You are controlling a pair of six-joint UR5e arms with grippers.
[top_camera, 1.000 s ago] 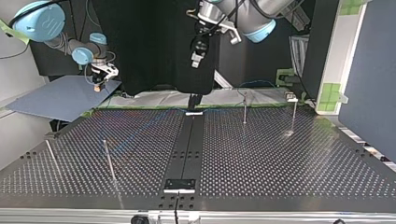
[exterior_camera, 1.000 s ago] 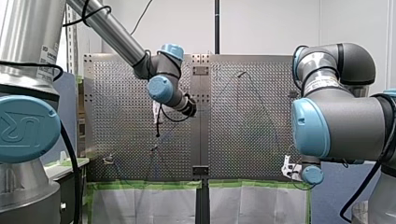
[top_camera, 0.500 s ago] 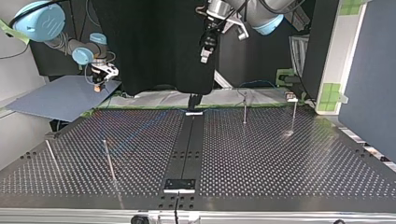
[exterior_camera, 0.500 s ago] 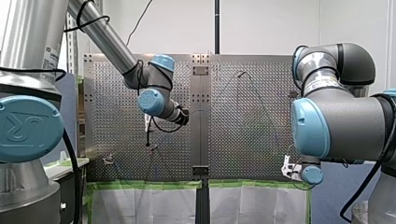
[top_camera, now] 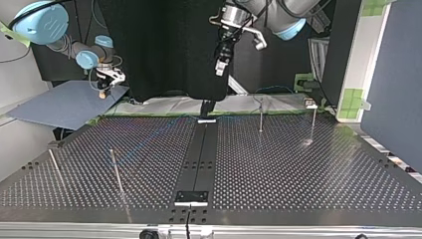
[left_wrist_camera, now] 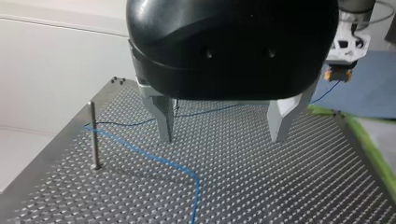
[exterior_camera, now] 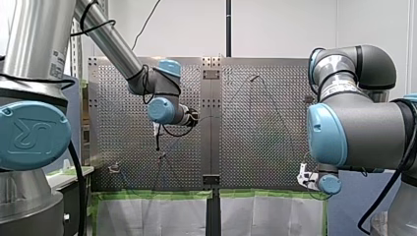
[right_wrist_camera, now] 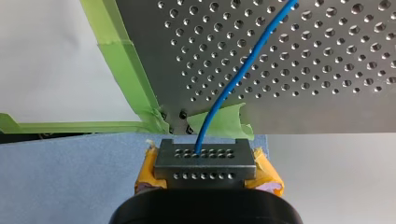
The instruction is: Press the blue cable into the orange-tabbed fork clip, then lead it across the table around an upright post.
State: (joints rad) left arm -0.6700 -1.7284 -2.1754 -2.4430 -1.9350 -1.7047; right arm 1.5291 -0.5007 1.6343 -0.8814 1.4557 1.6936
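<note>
Looks pre-clip: my black metal-fingered left gripper (left_wrist_camera: 223,139) hovers empty, fingers wide apart, over the thin blue cable (left_wrist_camera: 154,158) lying slack on the perforated table (left_wrist_camera: 289,186). My yellow-padded right gripper (right_wrist_camera: 205,164) clamps its end, top view's upper left. Next: descend, pinch cable.

A UR logo stands on the blue joint cap (exterior_camera: 30,135) of my left arm's base

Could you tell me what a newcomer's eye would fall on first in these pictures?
Probably the blue cable, running off the perforated table into my right hand, which is shut on it past the table's taped corner. Next, my left hand, hanging open above the table, the cable lying below it near an upright post.
</note>
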